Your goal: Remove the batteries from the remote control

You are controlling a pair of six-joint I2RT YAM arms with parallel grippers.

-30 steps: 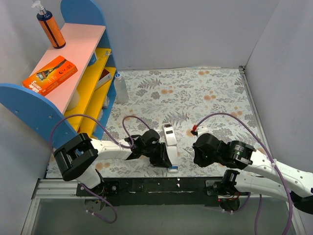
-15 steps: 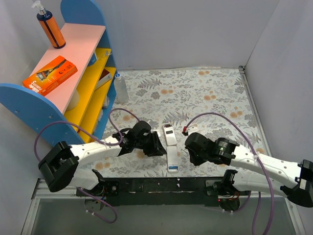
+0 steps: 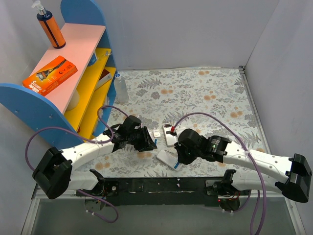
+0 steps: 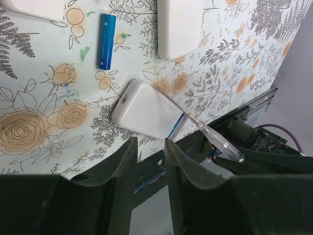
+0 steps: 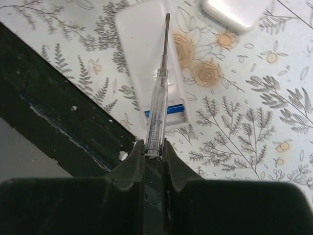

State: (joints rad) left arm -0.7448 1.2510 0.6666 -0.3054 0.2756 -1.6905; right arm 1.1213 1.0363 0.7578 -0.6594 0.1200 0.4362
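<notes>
Clear screwdriver [image 5: 157, 98] over remote [image 5: 142, 54], battery [image 4: 105, 34] nearby

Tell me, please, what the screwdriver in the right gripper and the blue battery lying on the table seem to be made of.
Screwdriver: handle looks like clear, glossy plastic, since what lies behind shows through it; the thin dark shaft is probably metal. Battery: smooth blue wrap with a slight sheen, perhaps film over metal; the body itself is hidden.
</notes>
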